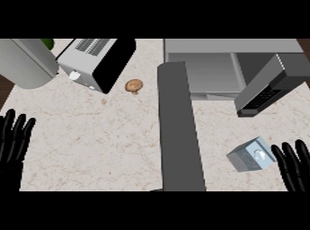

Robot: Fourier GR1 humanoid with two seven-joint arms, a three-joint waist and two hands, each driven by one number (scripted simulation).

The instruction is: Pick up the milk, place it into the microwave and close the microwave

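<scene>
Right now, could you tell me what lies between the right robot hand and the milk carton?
Nothing. In the head view the right robot hand is open beside the milk carton, its fingers almost at the carton's edge, with no object between them.

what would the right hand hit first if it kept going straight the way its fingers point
Probably nothing on the counter: the right hand points up-view, passing right of the milk toward the microwave's control panel. Heights are unclear.

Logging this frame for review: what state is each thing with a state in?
Microwave: open, nothing visible inside.
Microwave door: swung out on the left.
Milk: on the counter, outside the microwave, not held.
Right hand: open, beside the milk.
Left hand: open, resting at the left edge.
</scene>
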